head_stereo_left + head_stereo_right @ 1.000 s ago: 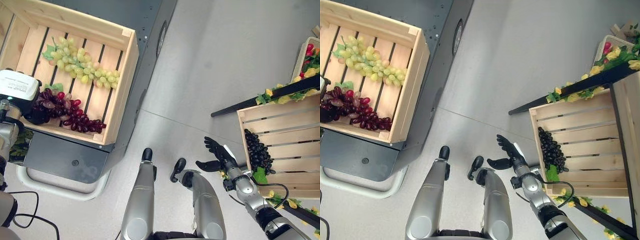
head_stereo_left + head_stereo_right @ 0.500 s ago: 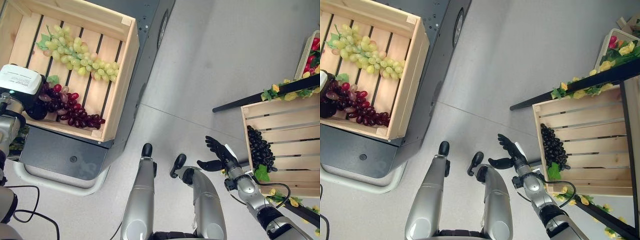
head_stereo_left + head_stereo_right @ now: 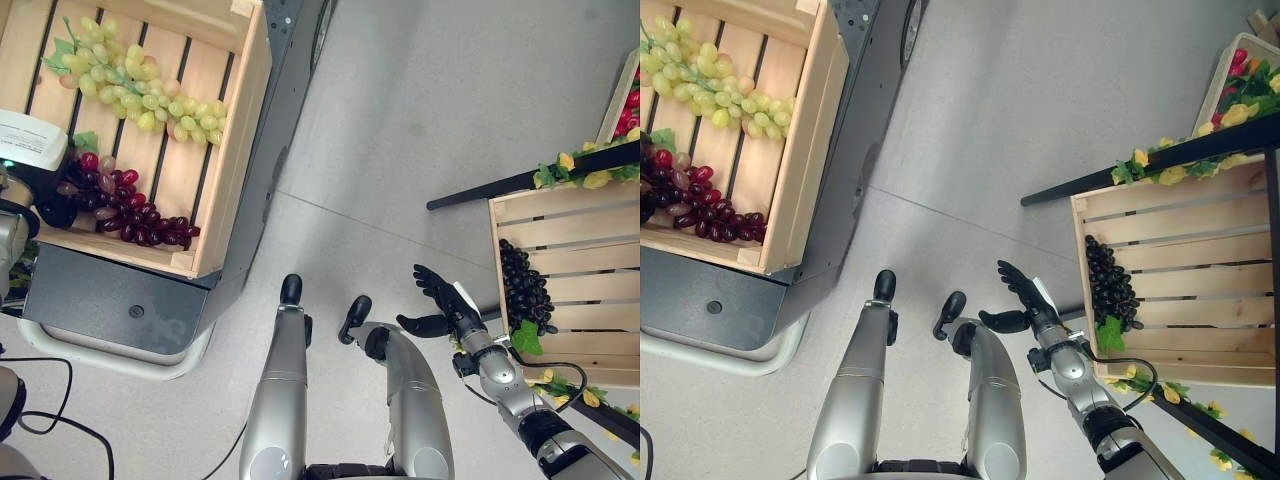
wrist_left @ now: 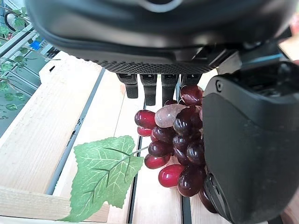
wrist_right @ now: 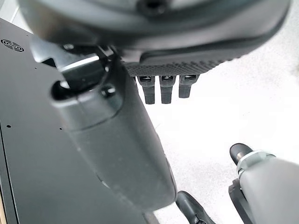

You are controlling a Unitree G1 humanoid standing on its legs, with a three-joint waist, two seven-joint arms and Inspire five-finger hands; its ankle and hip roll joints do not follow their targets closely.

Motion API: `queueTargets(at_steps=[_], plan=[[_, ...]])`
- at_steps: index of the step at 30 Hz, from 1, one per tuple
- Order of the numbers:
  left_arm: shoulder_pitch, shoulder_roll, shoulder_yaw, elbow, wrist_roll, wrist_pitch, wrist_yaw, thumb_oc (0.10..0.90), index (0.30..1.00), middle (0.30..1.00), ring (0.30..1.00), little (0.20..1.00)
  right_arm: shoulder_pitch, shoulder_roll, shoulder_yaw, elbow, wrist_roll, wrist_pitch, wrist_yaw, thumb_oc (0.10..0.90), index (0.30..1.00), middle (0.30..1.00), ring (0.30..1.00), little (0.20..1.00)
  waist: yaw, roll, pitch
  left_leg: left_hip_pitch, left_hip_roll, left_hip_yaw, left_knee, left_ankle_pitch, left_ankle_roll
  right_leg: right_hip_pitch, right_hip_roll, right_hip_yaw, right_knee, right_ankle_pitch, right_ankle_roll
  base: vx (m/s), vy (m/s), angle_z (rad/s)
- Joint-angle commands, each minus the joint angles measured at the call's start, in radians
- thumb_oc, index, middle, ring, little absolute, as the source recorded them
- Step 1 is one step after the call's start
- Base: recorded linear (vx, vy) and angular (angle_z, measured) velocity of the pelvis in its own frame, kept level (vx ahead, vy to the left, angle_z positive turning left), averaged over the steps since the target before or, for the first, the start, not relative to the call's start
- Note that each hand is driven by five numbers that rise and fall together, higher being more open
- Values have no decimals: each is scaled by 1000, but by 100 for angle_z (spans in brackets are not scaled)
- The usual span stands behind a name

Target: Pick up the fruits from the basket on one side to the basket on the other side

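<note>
Two wooden crates stand either side of me. In the left crate (image 3: 236,150) lie a bunch of green grapes (image 3: 140,90) and a bunch of red grapes (image 3: 135,205). My left hand (image 3: 52,203) rests at the near end of the red bunch. In the left wrist view the red grapes (image 4: 175,149) lie between the thumb (image 4: 252,149) and the straight fingers (image 4: 149,91), their leaf to the left, down on the slats. A bunch of black grapes (image 3: 523,290) lies in the right crate (image 3: 590,250). My right hand (image 3: 440,297) hovers open over the floor just left of that crate, holding nothing.
A dark grey cart (image 3: 120,305) carries the left crate. A black bar trimmed with yellow flowers and leaves (image 3: 560,175) runs behind the right crate. A bin of red fruit (image 3: 627,110) sits at the far right. Grey floor (image 3: 400,140) lies between the crates.
The whole picture has shifted, so the camera moved. The left hand stays at the red grapes, which still lie in the crate, and the right hand stays open.
</note>
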Motion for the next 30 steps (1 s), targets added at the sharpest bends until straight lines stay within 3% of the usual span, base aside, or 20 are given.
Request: queueTargets(at_steps=[1,10,17,23,30], plan=[[70,-26,-25,28,2,-8,-21,400,300,300,300,300,43,-99,-42,-45,17,-82,-17,800,900,900,900,900,11,6,-8,75,-5,41,-167,49,56,34,10,2,-14,91,13,0,0,0],[62,2,-35,14,18,-4,18,400,300,300,300,300,48,-102,-54,-42,36,-90,-11,800,900,900,900,900,19,27,-8,114,-15,47,-172,41,57,71,-2,-2,-26,86,12,0,0,0],[70,42,0,-32,27,-42,181,400,300,300,300,300,56,-100,-57,-76,42,-96,0,800,900,900,900,900,28,53,-8,191,-29,63,-175,23,64,138,-16,5,-37,88,19,0,0,0],[134,79,96,-90,35,-76,328,400,300,300,300,300,68,-95,-69,-136,39,-74,6,800,900,900,900,900,32,79,-8,314,-43,82,-170,-11,75,244,-28,30,-40,86,32,12,0,-12],[188,140,187,-207,27,-76,347,400,300,300,300,300,88,-85,-84,-194,24,-25,-4,800,900,900,900,900,19,122,-23,465,-52,108,-195,-33,85,368,-43,65,-61,101,57,45,10,-13]])
